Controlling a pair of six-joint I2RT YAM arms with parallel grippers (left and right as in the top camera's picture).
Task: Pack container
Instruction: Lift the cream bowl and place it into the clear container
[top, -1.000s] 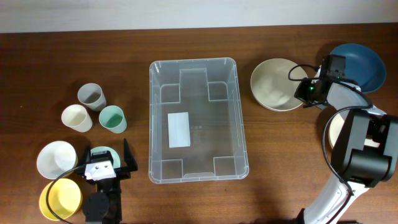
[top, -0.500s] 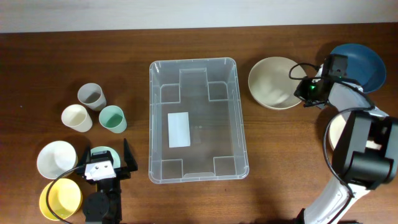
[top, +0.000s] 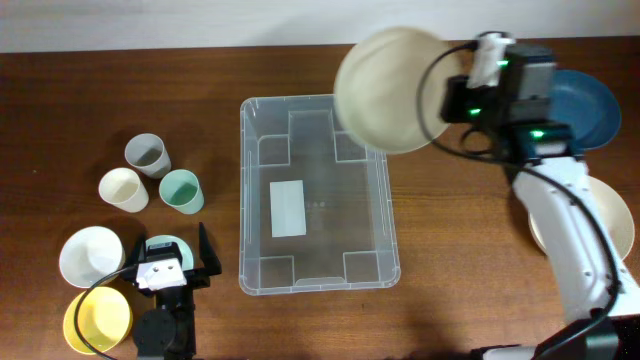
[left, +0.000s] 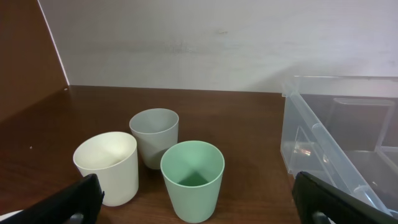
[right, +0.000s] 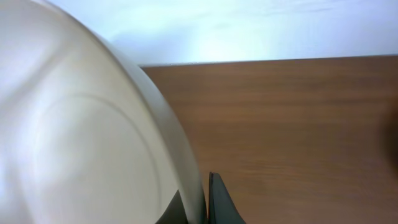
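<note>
The large clear container (top: 385, 210) stands in the middle of the table, with only a white label on its base; its left end shows in the left wrist view (left: 323, 137). My right gripper (top: 450, 95) is shut on the rim of a beige bowl (top: 385, 90) and holds it in the air, tilted, over the container's far right corner. In the right wrist view the bowl (right: 81, 137) fills the left side, its rim pinched between the fingers (right: 202, 202). My left gripper (top: 165, 265) is open and empty, near the front left, facing three cups.
Grey (top: 147, 154), cream (top: 122, 188) and green (top: 181, 190) cups stand left of the container. White (top: 88, 255), teal (top: 160, 245) and yellow (top: 97, 320) bowls lie at the front left. A blue bowl (top: 585, 105) and a cream bowl (top: 615, 215) are at the right.
My right gripper has lifted the beige bowl off the table and carried it left, tilted, to above the container's far right corner. The left arm has not moved.
</note>
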